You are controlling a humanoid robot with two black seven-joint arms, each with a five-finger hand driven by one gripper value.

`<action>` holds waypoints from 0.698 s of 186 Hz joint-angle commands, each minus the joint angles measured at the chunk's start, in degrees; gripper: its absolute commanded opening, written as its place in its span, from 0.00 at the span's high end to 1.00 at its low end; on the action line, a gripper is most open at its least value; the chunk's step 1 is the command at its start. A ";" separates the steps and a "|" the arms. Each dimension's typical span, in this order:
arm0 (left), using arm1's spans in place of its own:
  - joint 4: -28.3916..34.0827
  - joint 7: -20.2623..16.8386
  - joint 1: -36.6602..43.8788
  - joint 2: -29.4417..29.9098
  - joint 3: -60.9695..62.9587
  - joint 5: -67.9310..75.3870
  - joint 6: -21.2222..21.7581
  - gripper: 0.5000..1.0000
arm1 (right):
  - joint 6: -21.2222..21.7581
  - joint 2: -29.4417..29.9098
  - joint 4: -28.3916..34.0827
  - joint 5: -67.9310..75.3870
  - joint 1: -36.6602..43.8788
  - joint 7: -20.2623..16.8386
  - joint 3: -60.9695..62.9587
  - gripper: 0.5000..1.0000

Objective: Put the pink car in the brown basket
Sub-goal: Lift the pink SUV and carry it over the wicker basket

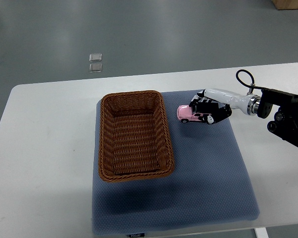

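The right hand (208, 111) is reaching in from the right edge, its white-and-black forearm stretching back toward the dark wrist housing. Its black fingers (214, 113) are curling closely over the rear of the pink car (187, 114), narrowed onto the toy rather than spread; they are covering the tail end while the nose is poking out on the far side of the hand. It looks like a grasp, though whether the car is resting on the mat or is already lifted clear I cannot tell from this steep view.

The car's long axis is running roughly in line with the forearm, nose pointing away from the hand toward the basket. Under the hand and car the blue-grey mat (213, 168) is lying on the white table (44, 163).

Just beyond the car's nose, with only a narrow strip of mat between, the brown basket (165, 130) is sitting with its near wall facing the hand and its long sides running crosswise to the car. So the coming move is probably turning on carrying the car straight ahead, up over that near rim. No left arm is showing, so the right hand is the only one at work.
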 commanded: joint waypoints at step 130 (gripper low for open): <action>0.00 0.00 0.00 0.00 -0.07 -0.06 0.00 0.00 | -0.27 11.83 0.18 0.97 13.73 0.17 -1.20 1.00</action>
